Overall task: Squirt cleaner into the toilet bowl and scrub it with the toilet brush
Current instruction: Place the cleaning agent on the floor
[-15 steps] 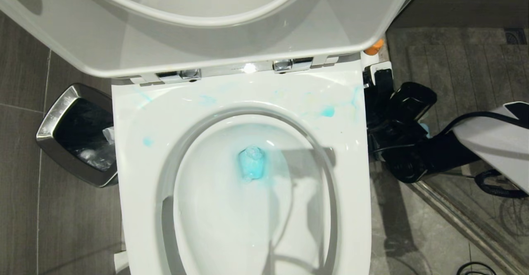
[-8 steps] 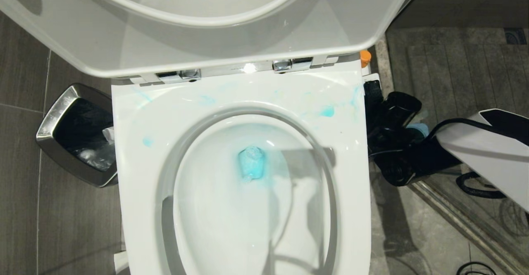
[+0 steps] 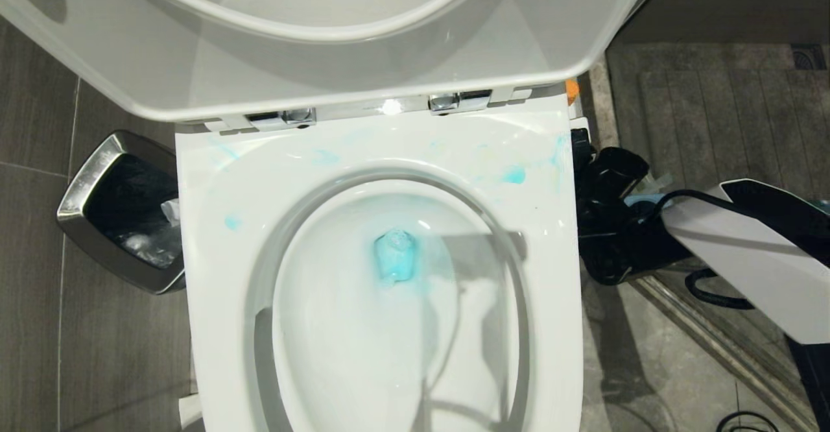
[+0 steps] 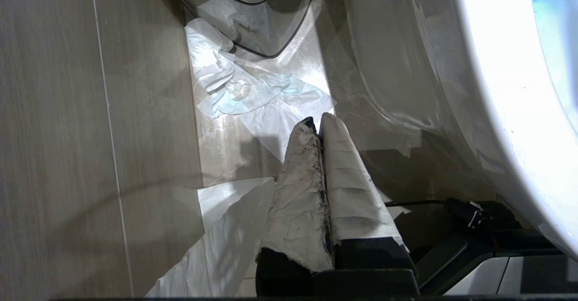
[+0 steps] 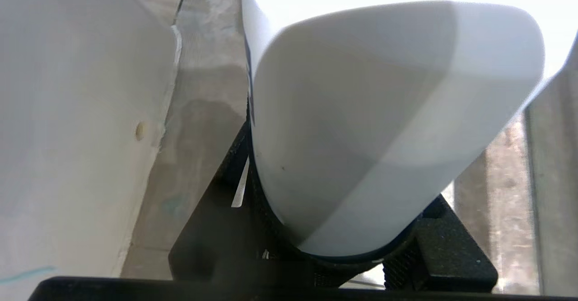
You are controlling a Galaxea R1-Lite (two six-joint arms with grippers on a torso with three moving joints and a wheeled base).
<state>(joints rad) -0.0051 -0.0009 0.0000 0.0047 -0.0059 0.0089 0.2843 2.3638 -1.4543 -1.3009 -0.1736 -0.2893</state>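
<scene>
A white bottle (image 5: 384, 124) is being clamped in the right gripper (image 3: 603, 185) beside the toilet bowl (image 3: 214, 237), where cleaner (image 3: 394, 260) is pooling; the left gripper (image 4: 318, 127) is being kept shut near the floor

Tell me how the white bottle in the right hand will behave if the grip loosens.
The white bottle looks smooth and glossy, so it would probably slip through the right hand. Its rounded body may roll or tip once down. It seems plastic, likely not fragile.

steel bin (image 3: 120, 211) stands on grey floor tiles (image 3: 32, 328).
</scene>
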